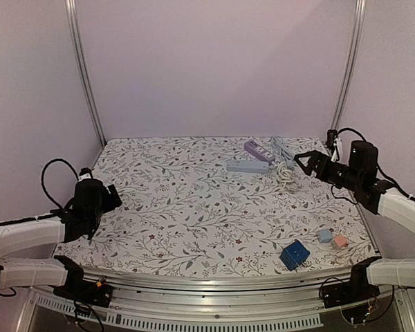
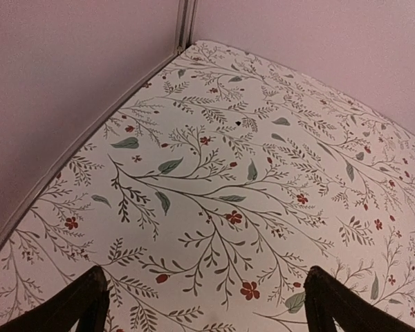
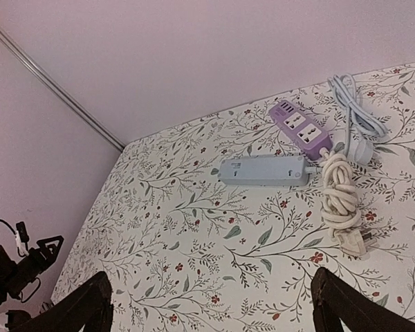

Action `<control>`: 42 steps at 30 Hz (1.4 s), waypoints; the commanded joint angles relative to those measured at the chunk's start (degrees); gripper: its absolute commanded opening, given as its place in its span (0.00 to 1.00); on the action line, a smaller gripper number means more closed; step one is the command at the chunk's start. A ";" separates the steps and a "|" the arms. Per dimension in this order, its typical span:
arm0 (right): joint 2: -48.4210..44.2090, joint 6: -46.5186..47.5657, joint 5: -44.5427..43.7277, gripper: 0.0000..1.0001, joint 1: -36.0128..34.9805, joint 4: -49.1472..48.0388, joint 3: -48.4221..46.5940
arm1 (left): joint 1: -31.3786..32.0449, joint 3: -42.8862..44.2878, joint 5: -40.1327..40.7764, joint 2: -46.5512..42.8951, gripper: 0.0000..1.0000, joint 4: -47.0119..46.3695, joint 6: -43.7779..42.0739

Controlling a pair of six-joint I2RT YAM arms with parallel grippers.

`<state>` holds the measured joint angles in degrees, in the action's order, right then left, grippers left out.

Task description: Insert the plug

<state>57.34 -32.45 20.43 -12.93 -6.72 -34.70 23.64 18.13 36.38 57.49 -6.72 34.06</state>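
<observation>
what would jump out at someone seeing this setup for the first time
The floral cloth shows in every view. At its far right lie a purple strip, a pale blue strip and a coiled cream cord, the right hand open near them. A blue cube sits near the front right edge.

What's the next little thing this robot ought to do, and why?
Probably lower the right arm's fingers toward the plug ending the coiled cream cord: they are open, empty and nearest it, and it lies loose, in no socket.
</observation>
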 commanded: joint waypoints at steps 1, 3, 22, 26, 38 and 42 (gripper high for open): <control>6.62 6.22 -5.18 0.99 -3.45 6.63 -6.44 | 2.25 1.87 1.79 1.05 0.98 -1.01 -1.62; 9.88 5.60 -8.49 0.99 -4.80 6.72 -8.30 | 2.89 2.18 2.23 1.57 0.98 -1.01 -1.93; 45.49 5.17 -18.11 0.97 -8.70 21.50 -39.12 | 5.45 2.52 6.04 1.67 0.99 0.29 -1.48; 53.43 6.84 -19.75 0.98 -9.40 25.75 -48.01 | 5.59 2.54 6.82 1.53 0.99 0.90 -1.02; 72.33 14.86 -30.99 0.99 -9.26 33.48 -74.20 | 6.02 2.94 7.90 2.03 0.98 1.79 -0.43; 80.52 18.33 -28.14 0.99 -8.02 39.45 -85.97 | 6.20 3.09 8.17 2.16 0.98 2.02 -0.36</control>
<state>131.22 -18.98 -7.81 -22.20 25.61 -112.01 28.84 19.81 43.38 58.96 -6.02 33.12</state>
